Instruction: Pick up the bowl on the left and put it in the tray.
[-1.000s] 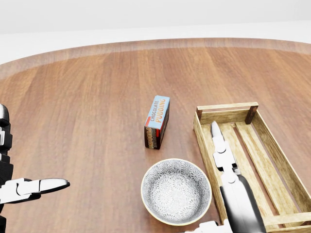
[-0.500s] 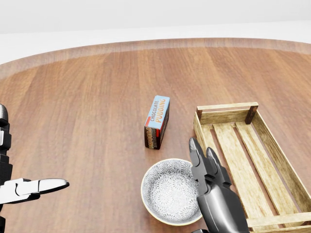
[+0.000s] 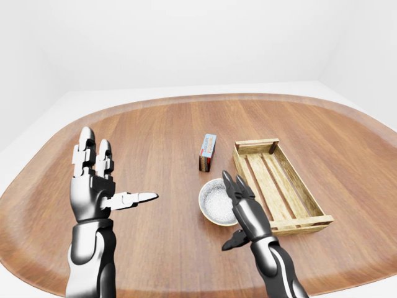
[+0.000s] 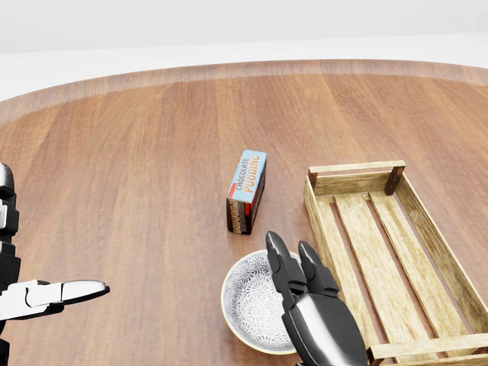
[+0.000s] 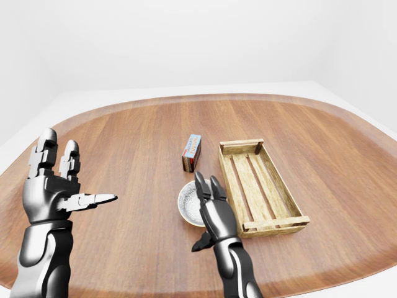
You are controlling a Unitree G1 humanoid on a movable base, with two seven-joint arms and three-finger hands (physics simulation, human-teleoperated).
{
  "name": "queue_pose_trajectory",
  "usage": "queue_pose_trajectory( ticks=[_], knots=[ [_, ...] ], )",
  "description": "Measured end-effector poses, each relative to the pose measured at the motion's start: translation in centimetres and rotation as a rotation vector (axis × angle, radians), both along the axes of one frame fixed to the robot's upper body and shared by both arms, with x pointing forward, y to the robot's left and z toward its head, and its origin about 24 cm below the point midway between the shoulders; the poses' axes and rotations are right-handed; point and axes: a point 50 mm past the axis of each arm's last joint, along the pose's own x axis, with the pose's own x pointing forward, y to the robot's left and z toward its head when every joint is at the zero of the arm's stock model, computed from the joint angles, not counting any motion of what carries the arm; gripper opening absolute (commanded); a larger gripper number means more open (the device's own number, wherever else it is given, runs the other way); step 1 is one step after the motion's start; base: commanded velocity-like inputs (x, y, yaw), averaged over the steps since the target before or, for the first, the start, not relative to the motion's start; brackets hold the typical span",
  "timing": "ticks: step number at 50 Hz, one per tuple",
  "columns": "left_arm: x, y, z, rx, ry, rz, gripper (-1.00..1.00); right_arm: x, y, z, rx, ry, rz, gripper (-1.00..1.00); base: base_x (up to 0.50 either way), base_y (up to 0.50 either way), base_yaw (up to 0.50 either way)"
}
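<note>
Bowl (image 4: 248, 301): just one, beside one tray (image 4: 354, 168) and one pudding box (image 4: 247, 191).

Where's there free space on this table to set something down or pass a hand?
Free: inside the slatted wooden tray; in the head view, the brown wooden table left of the blue chocolate pudding box and patterned grey bowl, across to the left hand. Crowded: bowl-to-tray gap, where the right hand hovers.

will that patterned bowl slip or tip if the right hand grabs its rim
The round grey patterned bowl looks rigid and glazed, so probably slippery to grip. Its wide, shallow shape sits flat on the wooden table, so tipping seems unlikely.
</note>
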Motion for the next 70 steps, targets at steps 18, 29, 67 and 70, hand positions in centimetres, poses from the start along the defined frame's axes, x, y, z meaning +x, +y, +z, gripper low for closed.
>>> queue_pose_trajectory(
  ticks=[18, 29, 67, 70],
  knots=[
    [0.1, 0.0, -0.1, 0.000, 0.004, -0.003, 1.00, 0.8, 0.6, -1.6, -0.098, 0.075, 0.040, 1.00, 0.00, 0.00, 0.00],
    [0.2, -0.1, -0.1, 0.000, 0.007, -0.003, 1.00, 1.2, 0.7, -2.6, -0.147, 0.118, 0.051, 1.00, 0.00, 0.00, 0.00],
    [-0.1, 0.1, 0.2, -0.001, -0.008, 0.002, 1.00, 1.9, 1.1, -5.0, -0.202, 0.206, 0.060, 1.00, 0.00, 0.00, 0.00],
    [-0.1, 0.1, 0.2, -0.001, -0.009, 0.003, 1.00, 1.9, 1.1, -5.2, -0.205, 0.212, 0.062, 1.00, 0.00, 0.00, 0.00]
  ],
)
